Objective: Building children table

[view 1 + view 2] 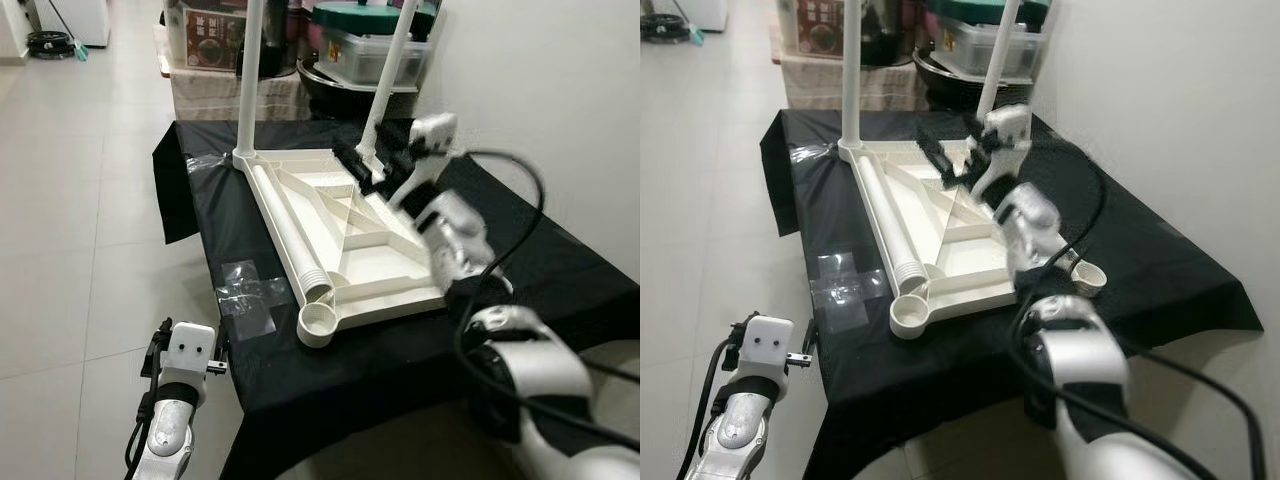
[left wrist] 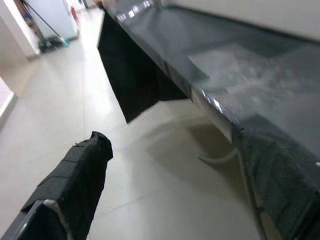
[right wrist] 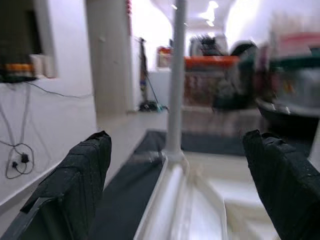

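Pale floor tiles are surrounding a surface [image 1: 560, 270] draped in black cloth, with clear tape patches [image 1: 248, 290] sticking near its left edge. A white plastic tabletop [image 1: 345, 240] is lying upside down across the middle of the surface, its ribbed underside facing up, two white legs [image 1: 248, 75] standing at its far corners and a loose leg [image 1: 290, 235] lying along its left side. The right pincer [image 1: 375, 165] is hovering wide open at the far right leg, gripping nothing. The left pincer [image 2: 165, 185] is hanging open beside the surface's left edge. Lidded storage tubs [image 1: 375, 50] are sitting beyond the far edge, contents unclear.
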You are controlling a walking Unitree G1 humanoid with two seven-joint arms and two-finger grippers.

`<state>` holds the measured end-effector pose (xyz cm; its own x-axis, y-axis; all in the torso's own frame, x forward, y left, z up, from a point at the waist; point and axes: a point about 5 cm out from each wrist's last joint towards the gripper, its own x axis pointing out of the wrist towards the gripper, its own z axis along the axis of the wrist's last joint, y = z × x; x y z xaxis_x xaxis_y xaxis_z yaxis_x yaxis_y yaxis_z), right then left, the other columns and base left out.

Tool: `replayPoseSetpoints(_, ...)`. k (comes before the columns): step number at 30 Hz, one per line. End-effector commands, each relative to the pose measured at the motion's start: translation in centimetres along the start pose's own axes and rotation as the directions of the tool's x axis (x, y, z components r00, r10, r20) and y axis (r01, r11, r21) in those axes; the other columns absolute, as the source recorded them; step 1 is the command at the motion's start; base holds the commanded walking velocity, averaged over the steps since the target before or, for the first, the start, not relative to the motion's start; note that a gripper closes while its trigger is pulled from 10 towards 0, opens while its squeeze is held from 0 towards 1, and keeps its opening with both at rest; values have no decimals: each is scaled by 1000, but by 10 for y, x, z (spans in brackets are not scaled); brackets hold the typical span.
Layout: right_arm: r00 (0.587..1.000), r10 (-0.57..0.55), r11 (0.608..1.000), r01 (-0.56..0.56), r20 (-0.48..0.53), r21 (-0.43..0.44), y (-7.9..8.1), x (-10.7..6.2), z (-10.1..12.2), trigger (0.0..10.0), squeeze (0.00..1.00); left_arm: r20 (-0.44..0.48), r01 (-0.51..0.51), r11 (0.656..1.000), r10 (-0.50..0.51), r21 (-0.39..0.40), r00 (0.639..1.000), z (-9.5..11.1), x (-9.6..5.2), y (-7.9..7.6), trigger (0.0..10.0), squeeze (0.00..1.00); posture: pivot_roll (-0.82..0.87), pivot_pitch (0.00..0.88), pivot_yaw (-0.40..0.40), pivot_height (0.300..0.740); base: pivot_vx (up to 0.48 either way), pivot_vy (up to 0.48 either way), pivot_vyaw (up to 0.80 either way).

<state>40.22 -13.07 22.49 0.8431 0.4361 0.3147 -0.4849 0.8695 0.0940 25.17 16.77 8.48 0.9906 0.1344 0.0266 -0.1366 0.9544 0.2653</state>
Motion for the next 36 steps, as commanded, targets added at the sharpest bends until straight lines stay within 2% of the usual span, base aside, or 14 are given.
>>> replayPoseSetpoints(1, 998, -69, 997, 68, 3, 29, -5, -5, -4, 10000, 0, 29, -5, 1000, 5, -3, 1000, 5, -1, 1, 10000, 0, 36, 0, -135, 740, 0, 0, 0)
replayPoseSetpoints(2, 994, -111, 993, 112, -14, 42, 1, -12, -21, 10000, 0, 88, -40, 999, 40, 0, 995, 20, 0, 8, 10000, 0, 42, 0, -134, 740, 0, 0, 0)
replayPoseSetpoints(4, 994, -111, 993, 112, -14, 42, 1, -12, -21, 10000, 0, 88, -40, 999, 40, 0, 995, 20, 0, 8, 10000, 0, 42, 0, -134, 740, 0, 0, 0)
replayPoseSetpoints(6, 986, -164, 980, 167, -41, 111, 13, -23, -44, 10000, 0, 234, -93, 996, 91, -3, 968, 57, 2, 20, 10000, 0, 55, 0, -135, 740, 0, -429, 0)
replayPoseSetpoints(7, 986, -164, 980, 167, -41, 111, 13, -23, -44, 10000, 0, 234, -93, 996, 91, -3, 968, 57, 2, 20, 10000, 0, 55, 0, -135, 740, 0, -469, 0)
replayPoseSetpoints(8, 984, -174, 975, 178, -44, 129, 18, -25, -48, 10000, 0, 277, -96, 995, 91, 3, 956, 67, 3, 21, 10000, 0, 55, 0, -133, 740, 0, -469, 0)
replayPoseSetpoints(13, 985, -158, 968, 167, -62, 185, 27, -25, -42, 10000, 0, 276, -52, 999, 47, 13, 960, 64, 4, 13, 10000, 0, 39, 0, -117, 740, 0, -469, 0)
replayPoseSetpoints(19, 979, -203, 971, 205, -31, 121, 28, -32, -35, 10000, 0, 265, -38, 999, 32, 17, 964, 64, 3, 12, 10000, 0, 37, 0, -105, 740, 0, -469, 0)
replayPoseSetpoints(29, 966, -251, 959, 256, -60, 119, 27, -39, -37, 10000, 0, 249, -24, 1000, 18, 20, 968, 63, 6, 9, 10000, 0, 14, 0, -78, 740, 0, -469, 0)
replayPoseSetpoints(34, 961, -270, 956, 276, -65, 98, 28, -45, -34, 10000, 0, 244, -6, 1000, 1, 19, 970, 62, 8, 6, 10000, 0, -17, 0, -45, 740, 0, -123, 0)
replayPoseSetpoints(36, 954, -293, 955, 296, -60, 33, 29, -54, -30, 10000, 0, 236, 13, 1000, -13, 1, 972, 60, 9, 2, 10000, 0, -46, 0, -25, 740, 0, 0, 0)
